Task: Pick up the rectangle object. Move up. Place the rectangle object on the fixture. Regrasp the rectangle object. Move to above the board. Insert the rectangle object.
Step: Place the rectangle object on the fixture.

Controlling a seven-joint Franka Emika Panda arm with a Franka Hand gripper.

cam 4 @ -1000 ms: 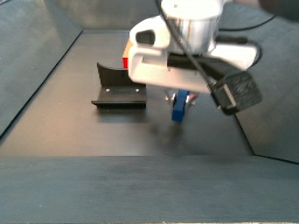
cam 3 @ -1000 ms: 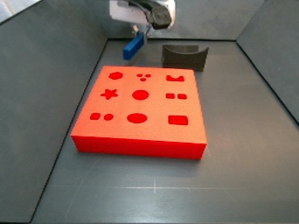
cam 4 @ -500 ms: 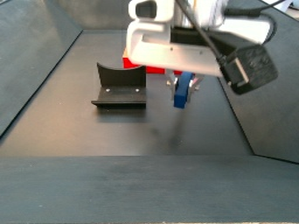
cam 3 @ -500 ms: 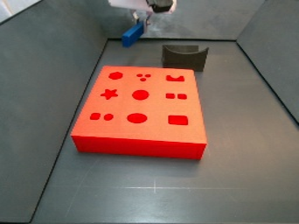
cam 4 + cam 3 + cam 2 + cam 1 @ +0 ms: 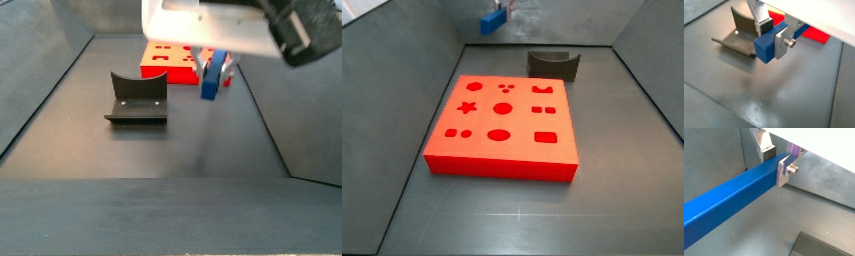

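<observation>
My gripper (image 5: pixel 775 164) is shut on the rectangle object (image 5: pixel 731 198), a long blue bar. Its silver fingers (image 5: pixel 782 42) clamp the bar's two sides near one end. In both side views the bar (image 5: pixel 210 78) is held level, well above the floor, and its length reaches out sideways from the fingers (image 5: pixel 214 58). The fixture (image 5: pixel 553 64), a dark block with a scooped top, stands on the floor off to one side of the bar and lower (image 5: pixel 740 36). The red board (image 5: pixel 502 125) with its shaped holes lies flat in the middle of the floor.
Grey walls (image 5: pixel 396 60) rise around the dark floor (image 5: pixel 147 160) on all sides. The fixture (image 5: pixel 136 98) stands just off one short end of the board (image 5: pixel 171 58).
The gripper has risen steadily with the blue bar held in it, away from the floor. Board and fixture have not moved.
</observation>
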